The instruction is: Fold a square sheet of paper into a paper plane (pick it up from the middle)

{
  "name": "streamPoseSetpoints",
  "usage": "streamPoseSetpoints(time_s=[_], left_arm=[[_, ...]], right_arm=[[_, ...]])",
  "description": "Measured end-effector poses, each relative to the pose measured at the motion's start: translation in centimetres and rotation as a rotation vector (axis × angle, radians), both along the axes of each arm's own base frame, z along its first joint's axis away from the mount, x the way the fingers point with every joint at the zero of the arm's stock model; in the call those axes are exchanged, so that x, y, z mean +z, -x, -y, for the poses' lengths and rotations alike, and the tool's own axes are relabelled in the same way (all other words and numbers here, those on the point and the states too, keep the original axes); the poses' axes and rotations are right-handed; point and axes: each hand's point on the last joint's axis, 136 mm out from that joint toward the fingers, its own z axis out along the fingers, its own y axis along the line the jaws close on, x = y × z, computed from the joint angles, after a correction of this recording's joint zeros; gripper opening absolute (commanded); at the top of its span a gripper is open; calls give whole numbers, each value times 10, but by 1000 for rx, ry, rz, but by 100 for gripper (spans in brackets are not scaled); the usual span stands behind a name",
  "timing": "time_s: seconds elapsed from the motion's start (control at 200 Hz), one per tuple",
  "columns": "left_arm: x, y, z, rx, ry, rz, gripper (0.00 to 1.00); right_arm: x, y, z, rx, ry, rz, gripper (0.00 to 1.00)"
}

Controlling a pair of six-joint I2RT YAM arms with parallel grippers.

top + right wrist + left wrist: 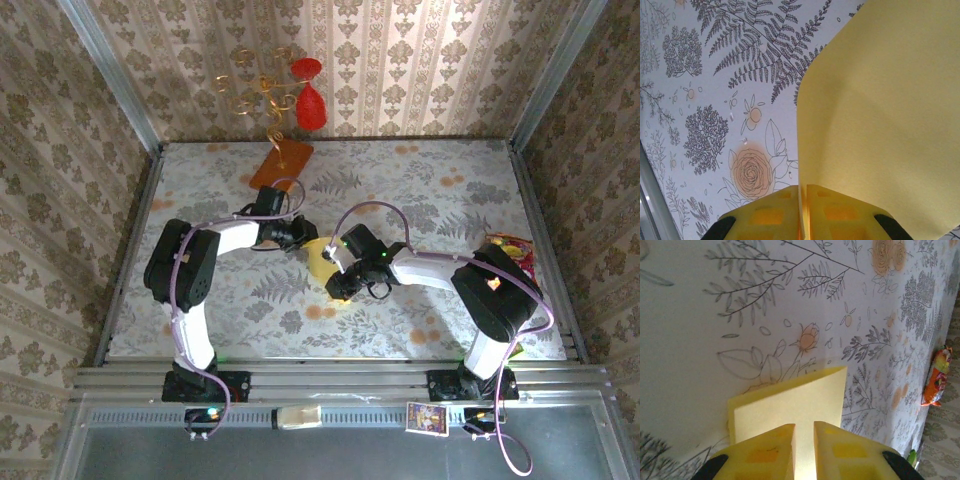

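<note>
The square sheet of paper (320, 258) is pale yellow and sits mid-table between my two grippers. In the left wrist view the paper (790, 405) lies folded over, a lower layer peeking out along its left and far edges. My left gripper (804, 450) hovers over its far-left part with a narrow gap between the jaws, and paper shows through the gap. In the top view this left gripper (303, 238) sits at the sheet's far-left side. My right gripper (804, 212) is shut on an edge of the paper (880, 100), which curves up and to the right. From above, the right gripper (338, 278) is at the sheet's near-right side.
An orange-brown slab (281, 163) with gold wire and red ornaments (310, 105) stands at the back of the table. A snack packet (512, 250) lies by the right edge, and that packet (936, 376) appears far right from the left wrist. A small card (426, 416) rests on the near rail.
</note>
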Motion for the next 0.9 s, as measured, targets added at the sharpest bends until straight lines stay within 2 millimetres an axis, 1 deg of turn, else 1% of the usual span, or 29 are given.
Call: streamPoseSetpoints(time_s=[0.09,0.2,0.345,0.525,0.9], left_arm=[[-4,2,13,-37,-12,1,14],[-11,8,23,-74,-33,-8,13],[-28,15,16,-84,-79,-49,12],[-29,15,15,-98,-91,-38,12],[-28,16,15,-115,-96,-26,11]], right_arm=[[0,-1,1,-7,-2,-6,14],[0,-3,2,-21,-3,-13,14],[-1,-6,9,-58,2,-38,15],[-4,-11,18,-107,28,-73,15],[-7,-23,31,-175,107,-50,15]])
